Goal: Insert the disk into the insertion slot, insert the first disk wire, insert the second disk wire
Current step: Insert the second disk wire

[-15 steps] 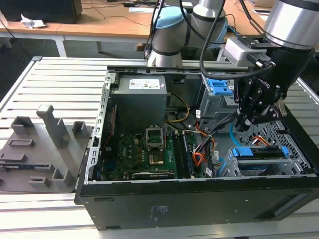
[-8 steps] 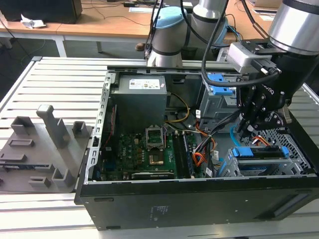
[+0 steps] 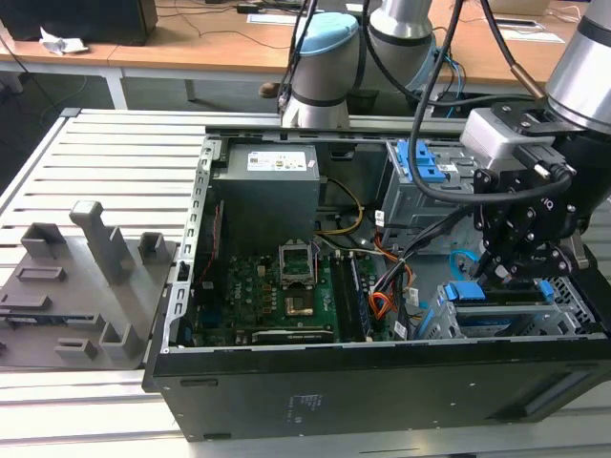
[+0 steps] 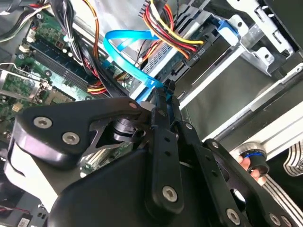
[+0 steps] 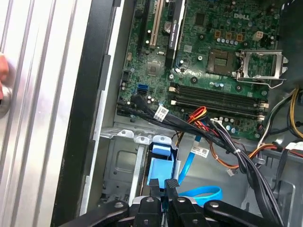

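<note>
The disk sits inside the insertion slot (image 3: 573, 303), a perforated grey cage at the case's front corner on the exterior view's right. Its blue carrier (image 3: 465, 291) (image 5: 160, 166) shows at the cage mouth. My gripper (image 3: 496, 272) (image 4: 166, 90) (image 5: 163, 183) hangs right at that end, fingers pressed together on the plug end of the second disk wire (image 4: 127, 39) (image 5: 203, 193), a flat light-blue cable that loops away from the fingertips. The first disk wire (image 4: 166, 27), a red, yellow and black bundle, ends in a black plug (image 4: 195, 51) lying against the drive's edge.
The open case holds a green motherboard (image 3: 277, 291), a grey power supply (image 3: 267, 191) and a taller bay with blue latches (image 3: 420, 167). Thick black cable bundles (image 5: 222, 137) cross beside the cage. A grey fixture block (image 3: 86, 277) stands on the slatted table. A fingertip (image 5: 2, 71) shows at the case's outer side.
</note>
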`<move>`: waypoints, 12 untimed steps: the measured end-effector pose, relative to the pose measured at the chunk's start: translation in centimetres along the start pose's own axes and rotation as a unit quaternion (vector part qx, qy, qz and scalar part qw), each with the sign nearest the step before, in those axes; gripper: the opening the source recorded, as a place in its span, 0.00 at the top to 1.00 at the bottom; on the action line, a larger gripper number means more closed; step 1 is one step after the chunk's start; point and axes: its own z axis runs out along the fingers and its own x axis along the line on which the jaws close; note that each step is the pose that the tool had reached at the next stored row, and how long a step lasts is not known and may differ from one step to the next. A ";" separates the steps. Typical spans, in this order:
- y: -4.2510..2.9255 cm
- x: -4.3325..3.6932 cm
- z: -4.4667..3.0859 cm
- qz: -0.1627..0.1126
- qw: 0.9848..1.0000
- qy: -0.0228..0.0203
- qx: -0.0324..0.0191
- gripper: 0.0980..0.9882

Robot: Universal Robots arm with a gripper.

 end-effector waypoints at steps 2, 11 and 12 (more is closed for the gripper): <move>-0.07 0.00 0.11 0.022 1.000 -0.001 -0.001 0.93; -1.69 0.14 0.37 0.053 0.999 -0.004 -0.003 0.93; -1.79 0.15 0.39 0.055 0.998 -0.004 -0.003 0.93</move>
